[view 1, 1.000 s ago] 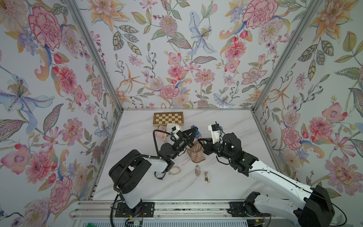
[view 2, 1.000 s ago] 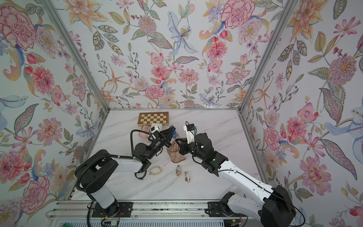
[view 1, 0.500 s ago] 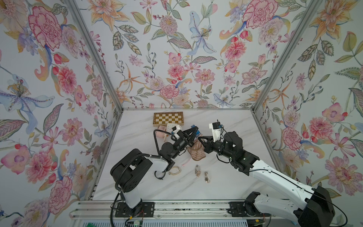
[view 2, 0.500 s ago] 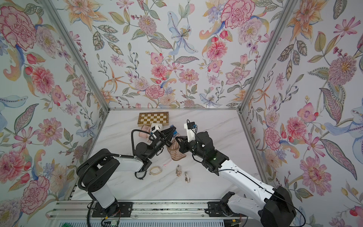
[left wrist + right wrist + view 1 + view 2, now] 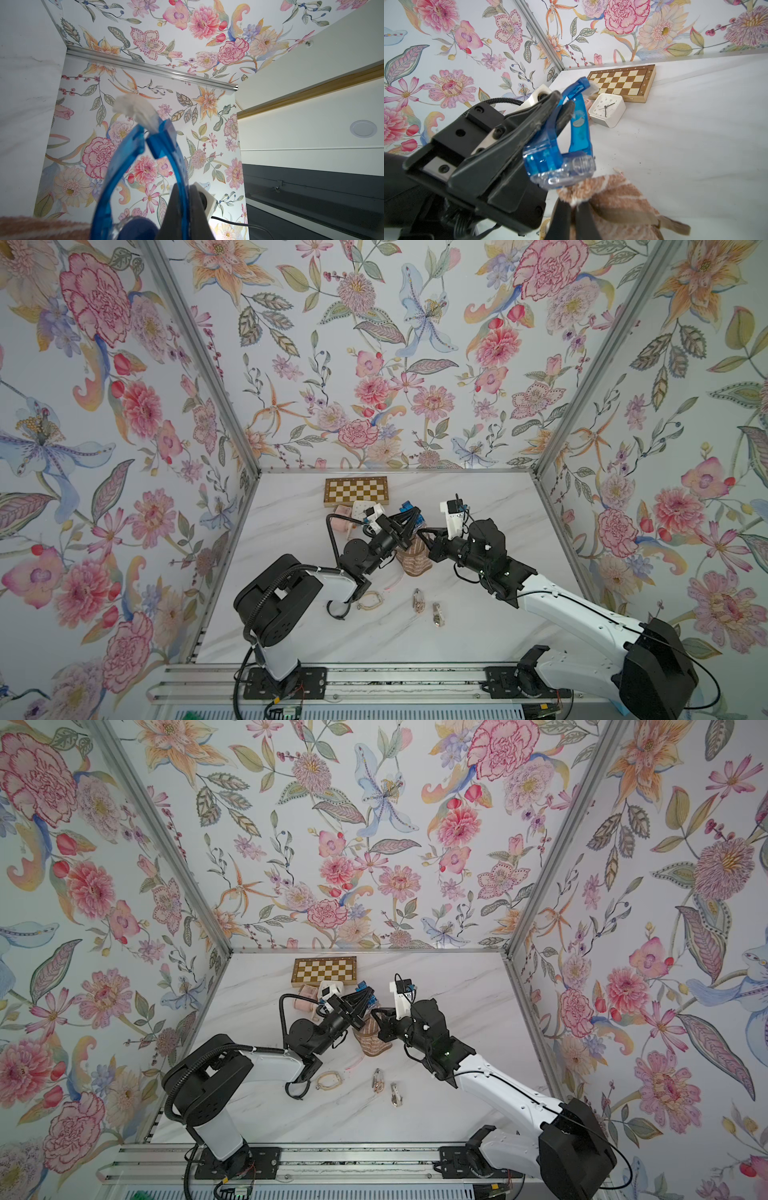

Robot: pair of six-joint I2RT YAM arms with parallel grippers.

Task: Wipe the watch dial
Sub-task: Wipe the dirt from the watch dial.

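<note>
Both top views are bright and evenly lit: soft, diffuse light, with only faint shadows under the arms on the pale surface (image 5: 511, 497). Wide-angle distortion splays the wall rails outward toward the edges. In the left wrist view the ceiling around a round lamp (image 5: 363, 128) is evenly bright. The blue watch (image 5: 128, 162) sits near the lens and is slightly soft, and the cloth (image 5: 41, 227) is a blur. In the right wrist view the left end effector (image 5: 563, 102) and the cloth are soft, and highlights glint on the watch's clear case — the clock (image 5: 607, 109) and chessboard (image 5: 620, 81) are sharp.
</note>
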